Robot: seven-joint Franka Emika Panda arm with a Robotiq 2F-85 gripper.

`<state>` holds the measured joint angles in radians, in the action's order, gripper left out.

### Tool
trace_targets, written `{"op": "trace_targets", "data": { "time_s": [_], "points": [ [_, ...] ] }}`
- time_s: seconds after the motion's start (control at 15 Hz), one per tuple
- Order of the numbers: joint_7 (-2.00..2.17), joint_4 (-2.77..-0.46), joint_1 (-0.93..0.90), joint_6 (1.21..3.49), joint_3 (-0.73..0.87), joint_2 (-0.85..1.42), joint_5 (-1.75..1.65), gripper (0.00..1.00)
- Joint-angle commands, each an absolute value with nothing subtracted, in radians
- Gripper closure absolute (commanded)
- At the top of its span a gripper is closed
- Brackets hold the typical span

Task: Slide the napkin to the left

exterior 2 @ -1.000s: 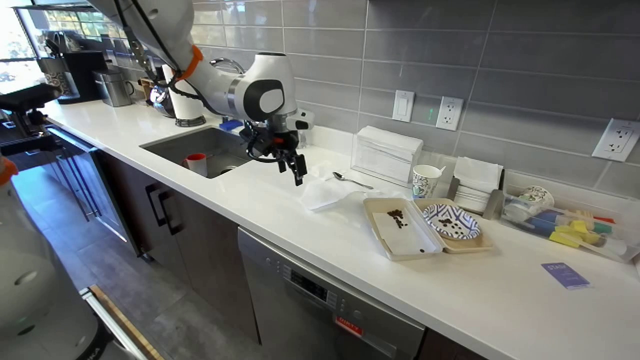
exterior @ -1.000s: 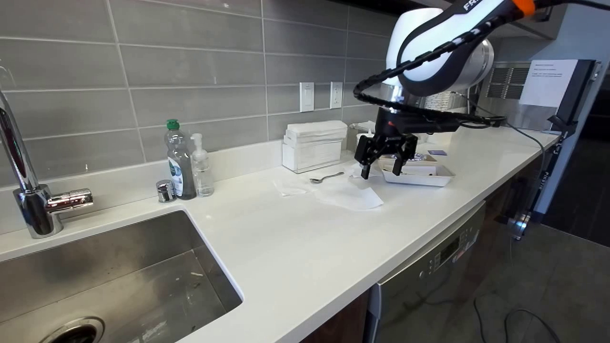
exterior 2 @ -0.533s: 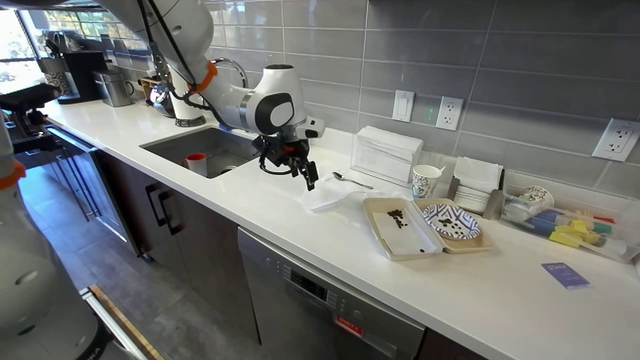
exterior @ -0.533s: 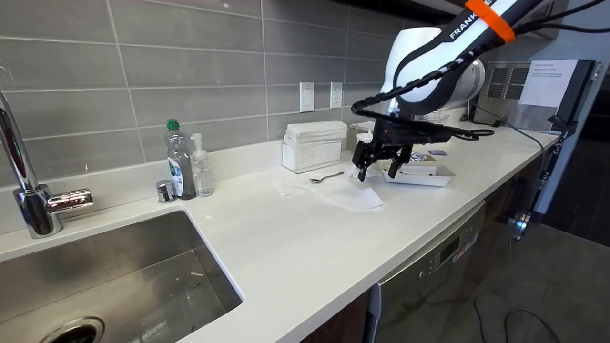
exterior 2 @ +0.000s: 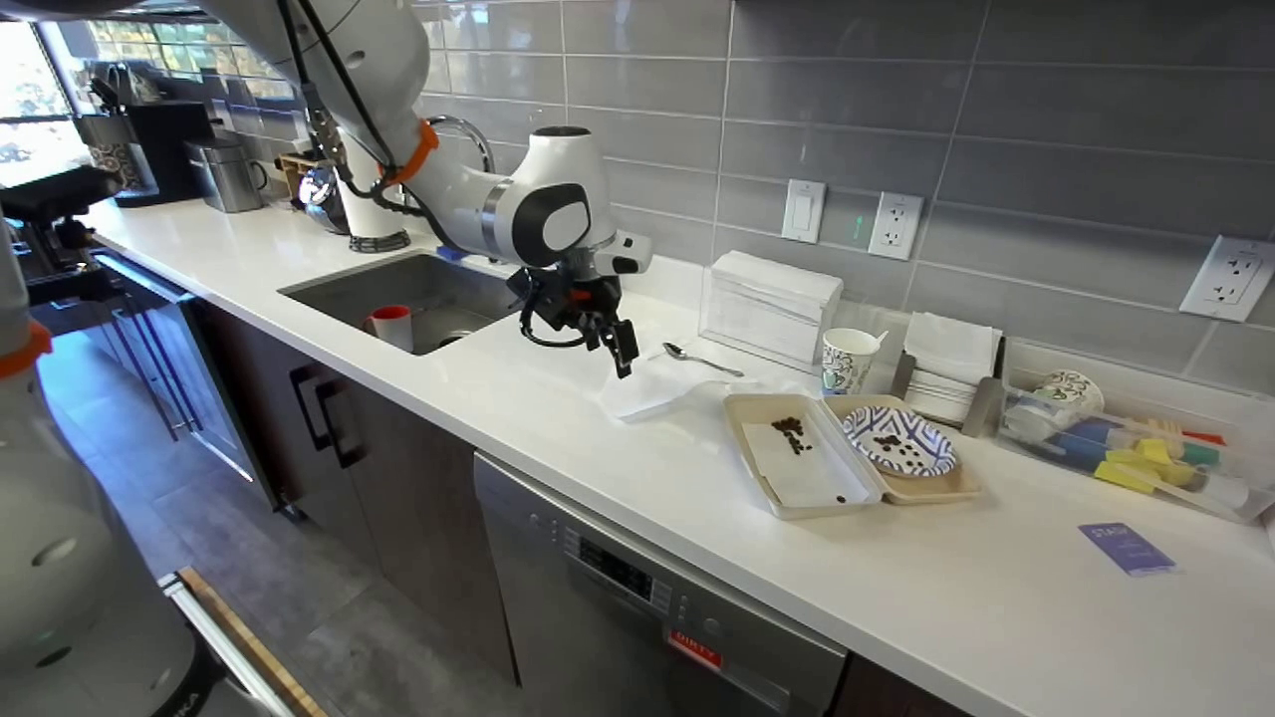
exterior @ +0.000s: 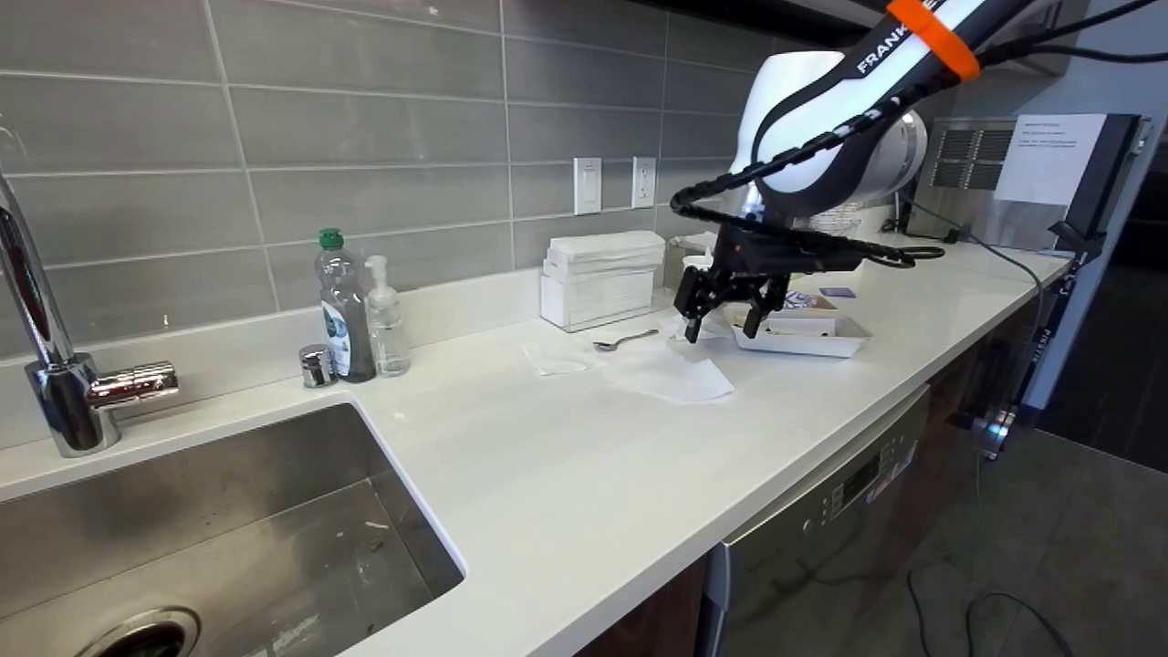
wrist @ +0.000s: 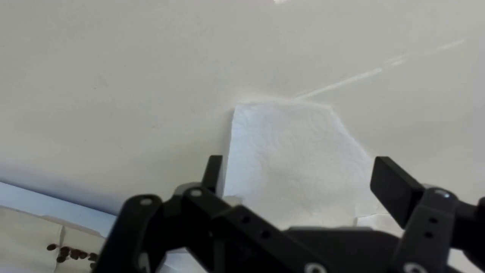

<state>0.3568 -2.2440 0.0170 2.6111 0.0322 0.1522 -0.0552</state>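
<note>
- Since a second ago, the arm [exterior 2: 543, 209] has dropped lower, taking the gripper [exterior: 721, 332] down with it.
- The napkin [wrist: 299, 151] lies on the countertop [wrist: 113, 76], framed between the fingers [wrist: 212, 172] in the wrist view; I cannot tell whether they touch it.
- The gripper is released, its fingers spread wide.
- A spoon [exterior: 625, 341] lies near the napkin, towards the tiled wall [exterior: 365, 192].
- Farther off: a tray [exterior 2: 752, 410], a paper holder [exterior 2: 762, 321].

Green-capped bottle [exterior: 347, 315], pump bottle [exterior: 388, 328], metal spoon [exterior: 623, 342], mug [exterior 2: 395, 331] (red inside) in sink [exterior 2: 448, 289]
</note>
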Motion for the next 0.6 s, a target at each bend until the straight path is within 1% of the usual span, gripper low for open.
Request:
{"op": "trace_targets", "data": {
  "time_s": [0.0, 0.53],
  "points": [
    [0.357, -2.197, 0.013, 2.626, 0.046, 0.212, -0.017, 0.00],
    [0.346, -2.123, 0.011, 2.707, 0.058, 0.343, 0.029, 0.00]
  ]
}}
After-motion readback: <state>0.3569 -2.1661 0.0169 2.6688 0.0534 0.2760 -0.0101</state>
